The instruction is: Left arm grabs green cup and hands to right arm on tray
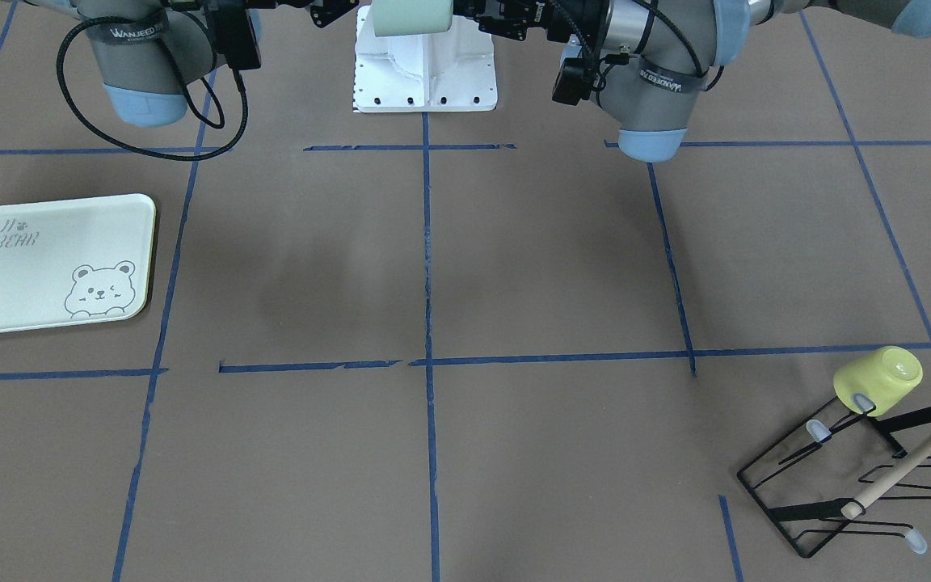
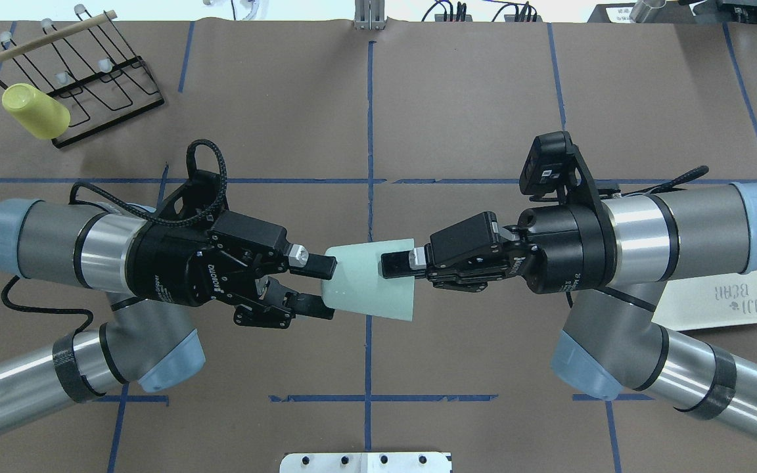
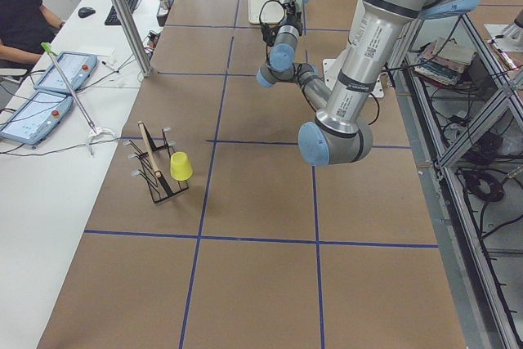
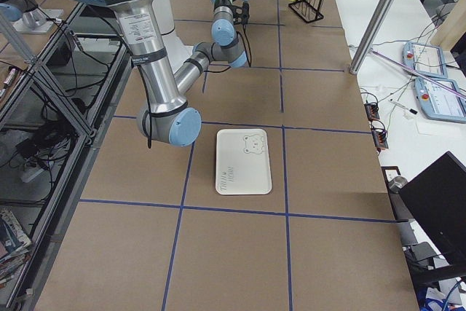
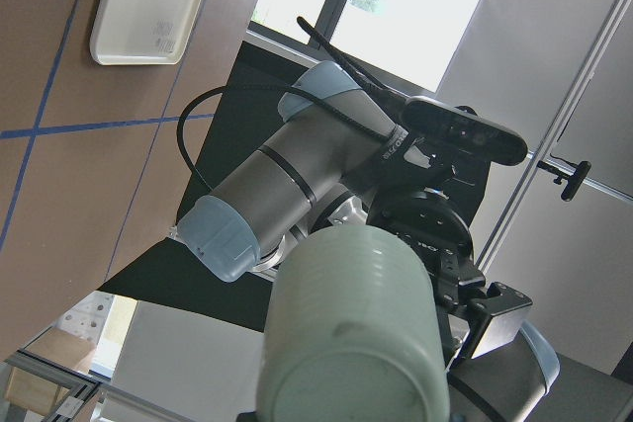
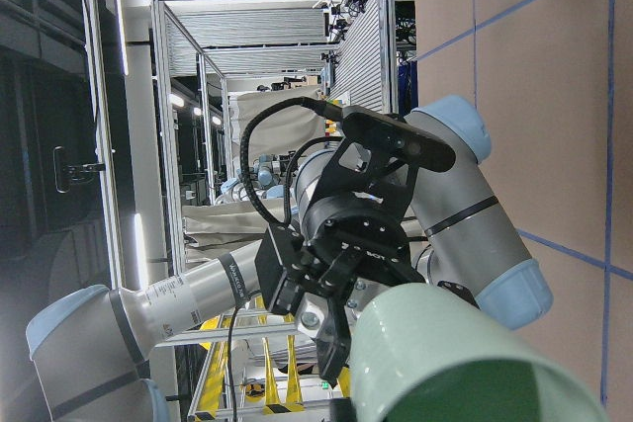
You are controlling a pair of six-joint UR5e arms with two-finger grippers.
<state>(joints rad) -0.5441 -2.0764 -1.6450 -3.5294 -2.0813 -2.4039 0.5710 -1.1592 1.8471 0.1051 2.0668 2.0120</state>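
Observation:
The green cup point(image 2: 365, 286) lies on its side in the air over the table's middle, between my two grippers. My left gripper point(image 2: 332, 286) is shut on its narrow base end. My right gripper point(image 2: 386, 264) is shut on its wide rim end, with one finger lying over the wall. The cup also shows at the top edge of the front view point(image 1: 413, 16), base-on in the left wrist view point(image 5: 346, 343) and large in the right wrist view point(image 6: 465, 363). The tray point(image 1: 29, 267) lies flat and bare on my right side, partly under my right arm in the overhead view point(image 2: 740, 305).
A yellow-green cup point(image 2: 35, 112) hangs on a black wire rack point(image 2: 89, 66) with a wooden bar at the far left corner. The white base plate point(image 1: 425, 73) sits at the robot's edge. Blue tape lines cross the brown table.

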